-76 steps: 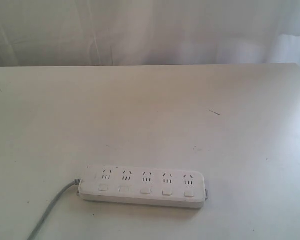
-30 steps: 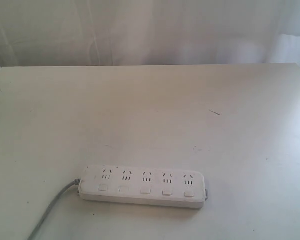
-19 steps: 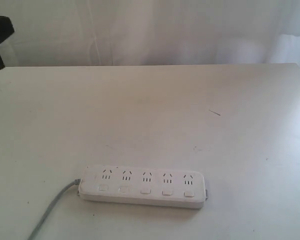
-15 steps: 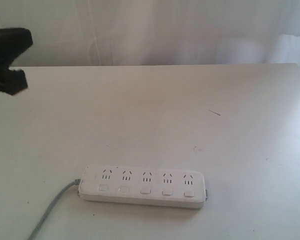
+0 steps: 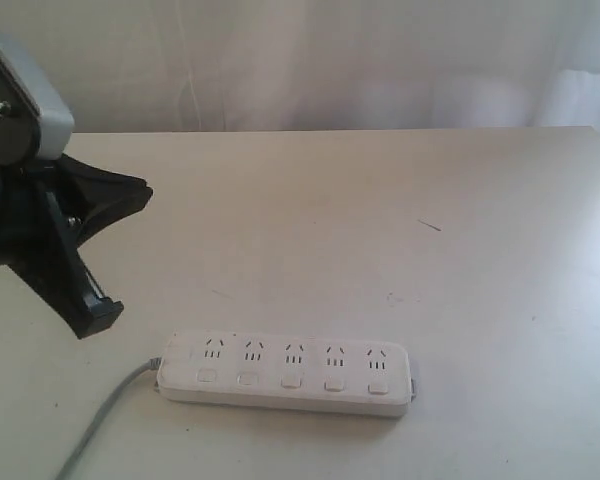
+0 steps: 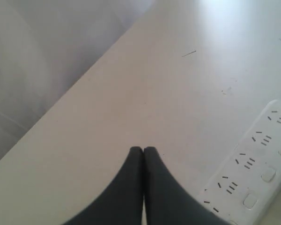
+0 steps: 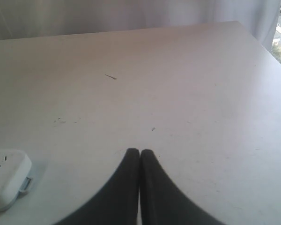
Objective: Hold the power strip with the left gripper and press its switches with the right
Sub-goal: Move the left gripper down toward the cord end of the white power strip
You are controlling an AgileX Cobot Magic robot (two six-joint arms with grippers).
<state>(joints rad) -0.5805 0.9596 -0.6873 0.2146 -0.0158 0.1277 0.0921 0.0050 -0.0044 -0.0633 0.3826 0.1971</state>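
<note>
The white power strip (image 5: 285,372) lies flat near the table's front edge, its grey cord (image 5: 105,415) trailing off to the front left. Its five switches (image 5: 291,380) run in a row below the sockets. My left gripper (image 6: 143,149) is shut and empty, hovering over bare table with the power strip (image 6: 253,178) off to one side. Its black arm (image 5: 40,230) with a grey box stands just left of the strip's cord end, not touching it. My right gripper (image 7: 140,151) is shut on nothing; one rounded end of the strip (image 7: 7,180) shows beside it.
The white table (image 5: 380,200) carries a small dark scratch (image 5: 430,225) right of centre. A pale curtain (image 5: 330,60) hangs behind the far edge. The table's right edge lies far from the gripper in the right wrist view.
The left arm has come in from the left edge and swung right and down toward the strip's cord end. The strip has not moved.
</note>
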